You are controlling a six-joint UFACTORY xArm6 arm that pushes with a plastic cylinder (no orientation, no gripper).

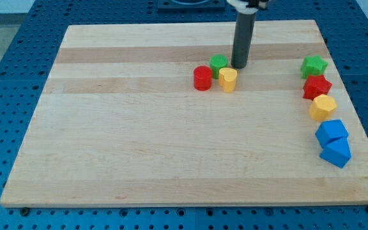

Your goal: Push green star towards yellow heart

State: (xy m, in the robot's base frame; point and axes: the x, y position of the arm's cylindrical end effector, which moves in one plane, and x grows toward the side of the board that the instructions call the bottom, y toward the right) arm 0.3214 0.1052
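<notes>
My tip [239, 66] is down on the board [139, 128], no pincer on me, just a rod w/ nothing held. It sits just right of a green block [218, 63], shape unclear. Yellow heart [228, 80] is just below, red cylinder [202, 78] beside it. Green star [314, 66] is far right, atop a column: red star [316, 87], yellow hexagon [322, 107], two blue blocks [333, 142].

A straight, dark grey cylindrical rod, smooth and matte, ends in my tip [239, 66]; a white fitting caps its top.
</notes>
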